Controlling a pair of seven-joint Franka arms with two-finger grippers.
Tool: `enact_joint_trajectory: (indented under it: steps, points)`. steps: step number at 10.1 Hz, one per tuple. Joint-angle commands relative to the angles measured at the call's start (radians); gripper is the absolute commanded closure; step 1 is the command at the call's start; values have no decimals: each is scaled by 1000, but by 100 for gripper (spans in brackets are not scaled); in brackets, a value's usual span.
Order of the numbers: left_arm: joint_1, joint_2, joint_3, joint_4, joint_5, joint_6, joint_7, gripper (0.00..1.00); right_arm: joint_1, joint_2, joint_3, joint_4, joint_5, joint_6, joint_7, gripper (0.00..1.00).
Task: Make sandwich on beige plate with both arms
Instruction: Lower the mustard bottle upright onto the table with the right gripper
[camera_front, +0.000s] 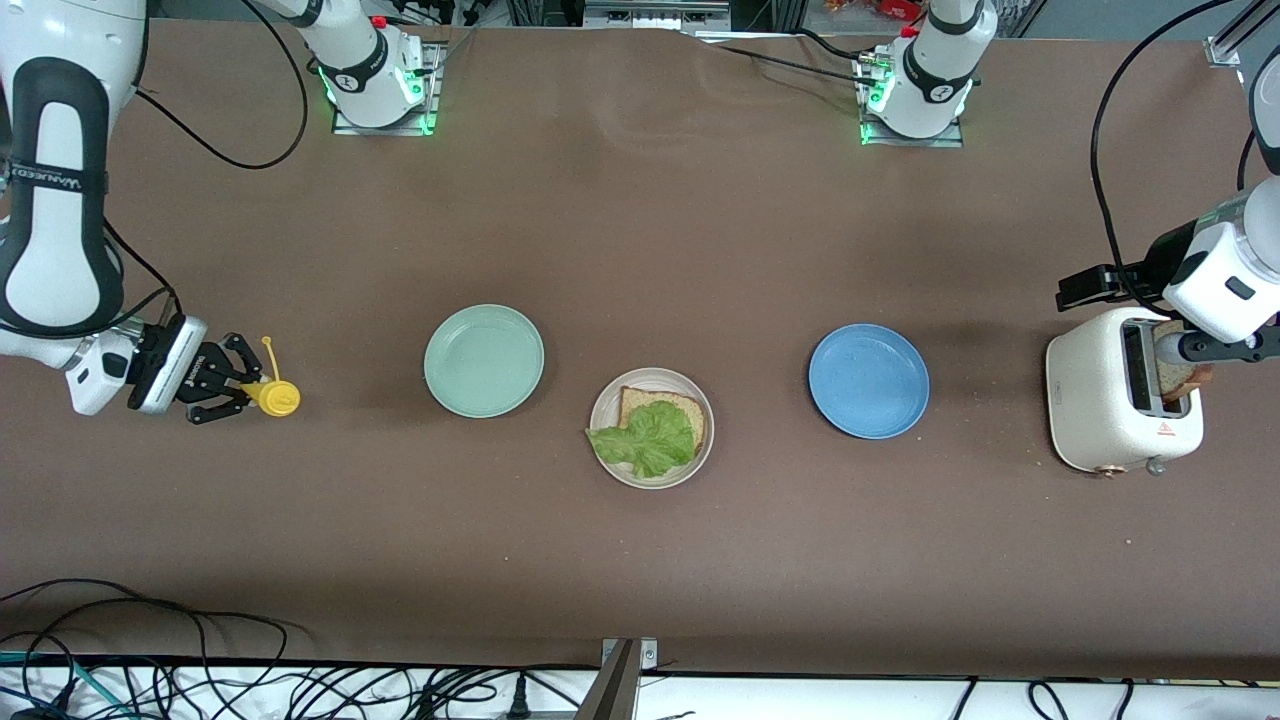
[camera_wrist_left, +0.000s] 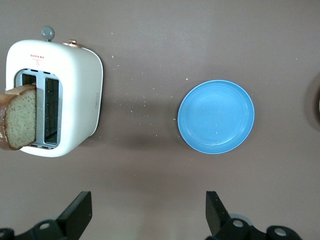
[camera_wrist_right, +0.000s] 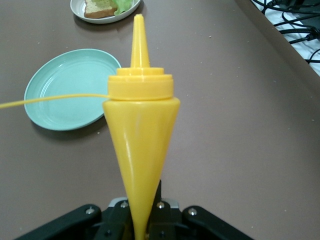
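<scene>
So the sandwich (camera_front: 655, 430) is half built on the beige plate (camera_front: 607, 459), mid-worktop between the mint plate (camera_front: 484, 360) and the blue plate (camera_front: 868, 380): one bread slice with floppy lettuce on top. The second slice (camera_wrist_left: 19, 123) sticks up out of the toaster (camera_wrist_left: 75, 90); it looks light and crumbly, so I'd pinch its flat faces gently. My left gripper (camera_wrist_left: 150, 212) hangs over the worktop near the toaster, jaws wide and empty. My right gripper (camera_front: 225, 380) is clamped on the yellow squeeze bottle (camera_wrist_right: 141, 135), which looks slick and squishy.

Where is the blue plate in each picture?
Front view: the blue plate lies between the beige plate and the toaster.
Left wrist view: it lies beside the toaster.
Right wrist view: not in it.
Shared landmark: the toaster, in the front and left wrist views.
</scene>
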Motion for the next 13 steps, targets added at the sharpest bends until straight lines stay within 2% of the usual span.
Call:
enact_joint_trajectory:
  steps: [1,3,4,5,8,10,13]
  points:
    - [-1,-3,2,5,-2,2,3,0,-171,-30,154,-45,30,-7,-113,100]
    - [0,-3,2,4,-4,2,3,0,-351,-23,306,-65,37,-8,-202,100]
    - [0,-1,2,4,-2,2,3,0,-435,-17,382,-90,79,-10,-258,100]
    - [0,-1,2,4,-4,2,3,0,-492,-11,424,-110,106,-17,-317,100]
    - [12,-3,2,-13,-2,36,17,0,-543,52,434,-160,237,-134,-472,100]
    - [37,-32,3,-97,12,121,22,0,-563,130,434,-157,322,-229,-538,100]
    - [102,-24,6,-134,36,190,193,0,-588,189,434,-157,334,-290,-563,100]
